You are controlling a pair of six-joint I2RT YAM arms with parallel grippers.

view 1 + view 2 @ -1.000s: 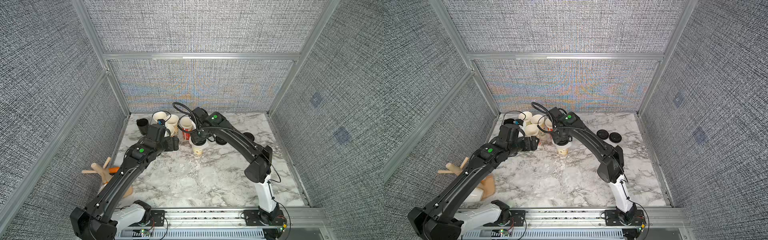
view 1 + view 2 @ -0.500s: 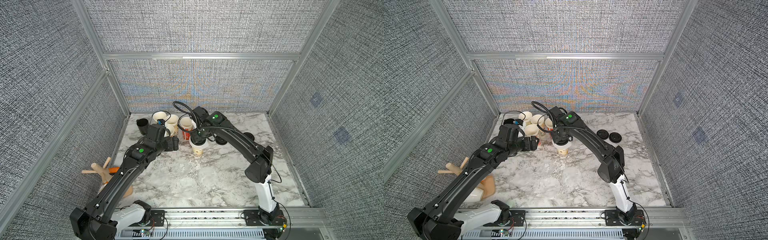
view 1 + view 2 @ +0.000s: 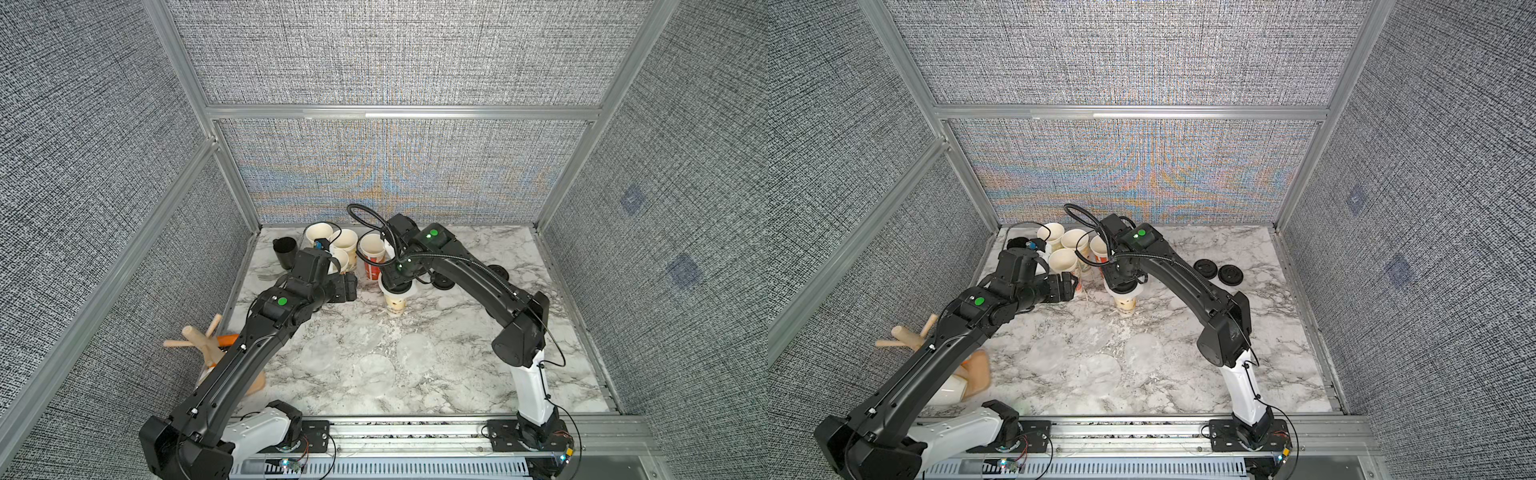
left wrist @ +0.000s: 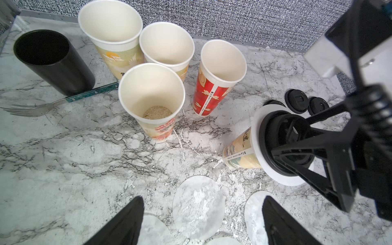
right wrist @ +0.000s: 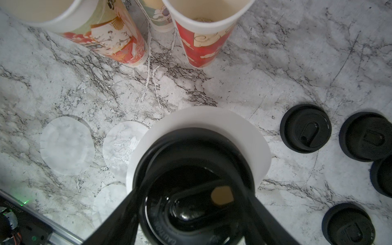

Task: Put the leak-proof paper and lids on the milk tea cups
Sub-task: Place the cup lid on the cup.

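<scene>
Little has shifted over the last second: both arms sit as they were, and the right gripper (image 3: 397, 282) hangs over the lone milk tea cup (image 4: 239, 152) as before. Its fingers are closed around a black lid (image 5: 195, 142). The lid rests on a sheet of leak-proof paper (image 5: 203, 118) spread across that cup's mouth, with the sheet's white rim sticking out all round. The left gripper (image 4: 202, 199) hovers high over the table (image 3: 457, 374), fingers spread wide and empty, above spare sheets (image 5: 66, 145) lying flat on the marble.

By my reading, one cup of five is papered and the lid is being seated on it. Four open cups (image 4: 150, 93) stand clustered near the back wall, uncovered. Next comes lifting a spare sheet, which looks awkward: thin and flat, it would have to be caught by an edge.

Both top views show the spare sheets only as faint pale discs. The left wrist view shows them plainly, plus tan grainy matter in the nearest cup's bottom, a black mug (image 4: 51, 61) and a fork (image 4: 31, 108). The right wrist view shows four spare lids (image 5: 305, 128).
</scene>
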